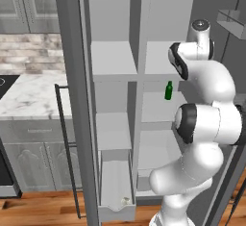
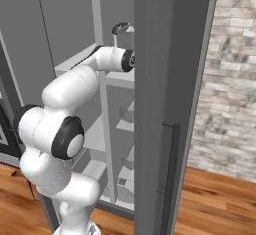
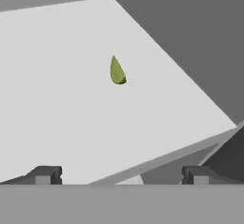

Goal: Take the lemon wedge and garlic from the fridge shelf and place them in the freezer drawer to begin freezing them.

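facing the lemon wedge alone on its shelf, we judge it light and slippery; our gripper, jaws wide and empty, should pinch its flat sides.

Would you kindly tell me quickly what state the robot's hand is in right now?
Hand: open, holding nothing; the lemon wedge lies ahead on the shelf.

A rendered home kitchen — a tall open fridge with flat grey shelves and a pulled-out freezer drawer low down. To its left runs a marble countertop over grey panelled cabinets (more cabinets above), with a tile backsplash, a wood floor and, right, a brick wall.
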